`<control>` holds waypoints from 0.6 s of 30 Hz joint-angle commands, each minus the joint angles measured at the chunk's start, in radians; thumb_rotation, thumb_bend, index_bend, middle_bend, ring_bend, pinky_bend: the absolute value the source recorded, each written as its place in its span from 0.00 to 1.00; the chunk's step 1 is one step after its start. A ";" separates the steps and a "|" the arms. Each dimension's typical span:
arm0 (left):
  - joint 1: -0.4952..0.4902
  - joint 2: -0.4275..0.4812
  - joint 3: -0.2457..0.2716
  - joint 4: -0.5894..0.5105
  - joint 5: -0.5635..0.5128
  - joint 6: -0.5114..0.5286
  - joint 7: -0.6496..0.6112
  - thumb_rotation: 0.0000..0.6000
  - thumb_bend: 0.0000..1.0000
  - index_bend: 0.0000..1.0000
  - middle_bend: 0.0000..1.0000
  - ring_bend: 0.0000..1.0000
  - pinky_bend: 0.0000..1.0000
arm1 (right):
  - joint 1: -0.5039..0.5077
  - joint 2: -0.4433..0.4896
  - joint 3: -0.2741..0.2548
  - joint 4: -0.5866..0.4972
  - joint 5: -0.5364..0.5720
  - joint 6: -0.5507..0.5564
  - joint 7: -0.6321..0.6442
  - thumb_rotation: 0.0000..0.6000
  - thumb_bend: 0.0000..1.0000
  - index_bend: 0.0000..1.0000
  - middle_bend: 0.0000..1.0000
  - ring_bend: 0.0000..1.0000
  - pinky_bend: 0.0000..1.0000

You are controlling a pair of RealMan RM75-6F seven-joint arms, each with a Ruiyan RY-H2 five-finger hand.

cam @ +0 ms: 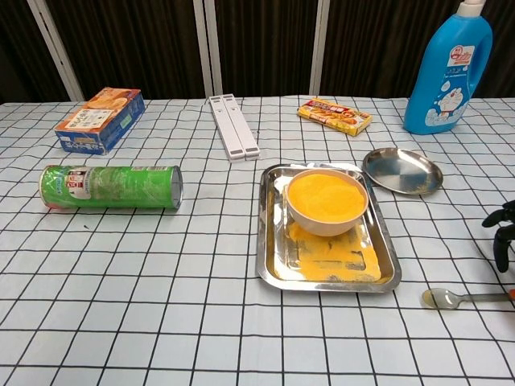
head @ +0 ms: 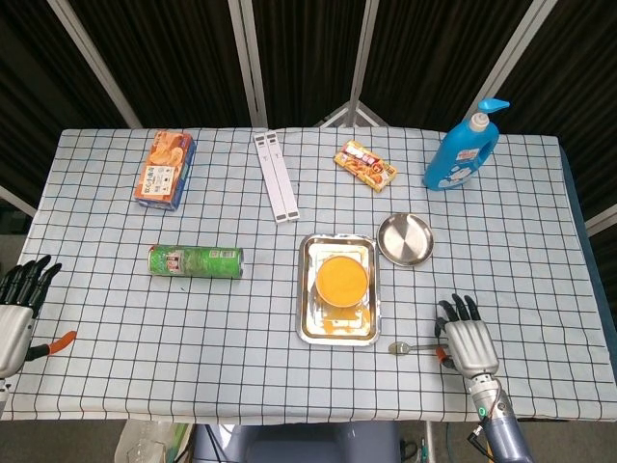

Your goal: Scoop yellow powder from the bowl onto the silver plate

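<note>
A white bowl (head: 342, 281) full of yellow powder stands in a rectangular steel tray (head: 310, 289), with powder spilled on the tray floor in front of it. The round silver plate (head: 405, 238) lies just right of the tray's far end and looks nearly bare. A metal spoon (head: 400, 346) lies flat on the cloth right of the tray's near corner. Its handle runs under my right hand (head: 468, 340), which hovers palm down with fingers apart. At the right edge of the chest view only that hand's dark fingertips (cam: 500, 233) show. My left hand (head: 19, 307) hovers open at the table's left edge.
A green chip can (head: 196, 261) lies on its side at centre left. At the back are an orange-blue box (head: 165, 169), a white bar (head: 276, 176), a yellow snack pack (head: 365, 165) and a blue bottle (head: 464, 149). The orange tip by my left hand is its own thumb.
</note>
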 commanded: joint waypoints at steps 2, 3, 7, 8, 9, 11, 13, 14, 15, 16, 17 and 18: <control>0.000 -0.001 0.000 0.000 0.001 0.000 0.002 1.00 0.00 0.00 0.00 0.00 0.00 | 0.001 -0.011 -0.007 0.021 0.012 -0.004 -0.004 1.00 0.36 0.53 0.19 0.00 0.00; 0.000 -0.001 0.000 -0.001 0.001 0.000 0.002 1.00 0.00 0.00 0.00 0.00 0.00 | 0.002 -0.012 -0.010 0.024 0.013 -0.005 -0.005 1.00 0.36 0.53 0.19 0.00 0.00; -0.001 0.000 -0.001 -0.001 -0.003 -0.003 0.001 1.00 0.00 0.00 0.00 0.00 0.00 | 0.002 -0.019 -0.021 0.038 0.012 -0.006 -0.011 1.00 0.36 0.53 0.19 0.00 0.00; -0.001 0.000 -0.001 -0.002 -0.004 -0.004 0.001 1.00 0.00 0.00 0.00 0.00 0.00 | 0.002 -0.021 -0.023 0.039 0.013 -0.007 -0.012 1.00 0.36 0.53 0.19 0.00 0.00; -0.001 0.000 -0.001 -0.002 -0.005 -0.004 0.001 1.00 0.00 0.00 0.00 0.00 0.00 | 0.002 -0.022 -0.026 0.041 0.013 -0.007 -0.013 1.00 0.36 0.53 0.19 0.00 0.00; -0.001 0.000 -0.002 -0.001 -0.005 -0.003 0.000 1.00 0.00 0.00 0.00 0.00 0.00 | 0.002 -0.025 -0.031 0.045 0.011 -0.006 -0.015 1.00 0.36 0.53 0.19 0.00 0.00; -0.001 0.000 -0.002 -0.001 -0.005 -0.003 -0.001 1.00 0.00 0.00 0.00 0.00 0.00 | 0.003 -0.028 -0.034 0.047 0.011 -0.005 -0.015 1.00 0.36 0.53 0.19 0.00 0.00; -0.001 0.000 -0.002 -0.001 -0.005 -0.004 -0.001 1.00 0.00 0.00 0.00 0.00 0.00 | 0.003 -0.029 -0.034 0.048 0.010 -0.004 -0.015 1.00 0.36 0.53 0.19 0.00 0.00; -0.002 0.000 -0.002 -0.001 -0.005 -0.004 -0.001 1.00 0.00 0.00 0.00 0.00 0.00 | 0.004 -0.031 -0.035 0.048 0.009 -0.002 -0.014 1.00 0.36 0.53 0.19 0.00 0.00; -0.002 0.000 -0.002 -0.001 -0.005 -0.005 -0.001 1.00 0.00 0.00 0.00 0.00 0.00 | 0.004 -0.032 -0.036 0.048 0.007 -0.001 -0.013 1.00 0.36 0.53 0.19 0.00 0.00; -0.002 0.000 -0.001 -0.001 -0.005 -0.005 0.000 1.00 0.00 0.00 0.00 0.00 0.00 | 0.004 -0.033 -0.037 0.048 0.006 0.000 -0.012 1.00 0.36 0.53 0.19 0.00 0.00; -0.002 0.000 -0.001 -0.001 -0.005 -0.005 0.000 1.00 0.00 0.00 0.00 0.00 0.00 | 0.005 -0.033 -0.037 0.048 0.005 0.000 -0.011 1.00 0.36 0.53 0.19 0.00 0.00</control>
